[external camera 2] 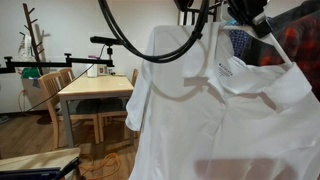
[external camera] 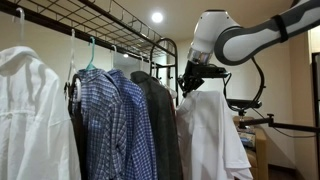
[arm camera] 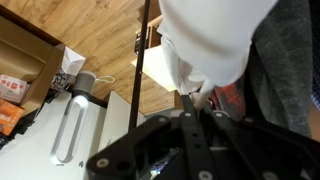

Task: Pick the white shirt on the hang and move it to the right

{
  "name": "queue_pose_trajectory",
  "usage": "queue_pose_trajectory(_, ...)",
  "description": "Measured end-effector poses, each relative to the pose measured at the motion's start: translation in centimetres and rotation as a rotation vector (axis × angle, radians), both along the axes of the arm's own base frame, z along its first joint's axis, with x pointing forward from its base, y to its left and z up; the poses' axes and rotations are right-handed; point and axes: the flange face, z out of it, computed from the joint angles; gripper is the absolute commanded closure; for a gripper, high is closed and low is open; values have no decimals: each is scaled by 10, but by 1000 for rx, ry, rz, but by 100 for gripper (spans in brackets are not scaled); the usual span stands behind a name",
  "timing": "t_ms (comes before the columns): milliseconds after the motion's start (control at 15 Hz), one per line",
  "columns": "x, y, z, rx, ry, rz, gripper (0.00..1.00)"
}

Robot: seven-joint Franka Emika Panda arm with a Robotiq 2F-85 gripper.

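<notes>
- in an exterior view the white shirt (external camera 2: 220,120) sits so close to the lens that it fills most of the picture, its hem and right sleeve are cut off, and we can make out the gripper there.
- the hanger inside the collar is partly in sight in an exterior view.
- in the wrist view the gripper (arm camera: 197,108) has its fingers drawn together on the white hanger.
- the shirt is plain white with a collar. it hangs from the gripper, off the black rack (external camera: 110,15), just beside a dark garment (external camera: 160,120).
- further left hang blue plaid shirts (external camera: 110,120) and another white shirt (external camera: 30,110), which is cut off at the edge.
- the room has a wooden floor (arm camera: 100,50), a wooden table (external camera 2: 95,88) with chairs, and a coat stand (external camera 2: 32,30).
</notes>
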Motion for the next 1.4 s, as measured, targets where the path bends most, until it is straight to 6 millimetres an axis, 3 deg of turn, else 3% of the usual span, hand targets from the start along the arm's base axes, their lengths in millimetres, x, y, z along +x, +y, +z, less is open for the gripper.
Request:
queue_pose_trajectory(200,-2,-13,-9,5,9,-36,91)
queue_pose_trajectory(400,-4,-27,-2,-23,-1,-58,91)
queue_pose_trajectory(1133,1,-68,72,-110,-129,-111,91)
queue_pose_trajectory(1400,7,-65,87,-128,-159,-95,91)
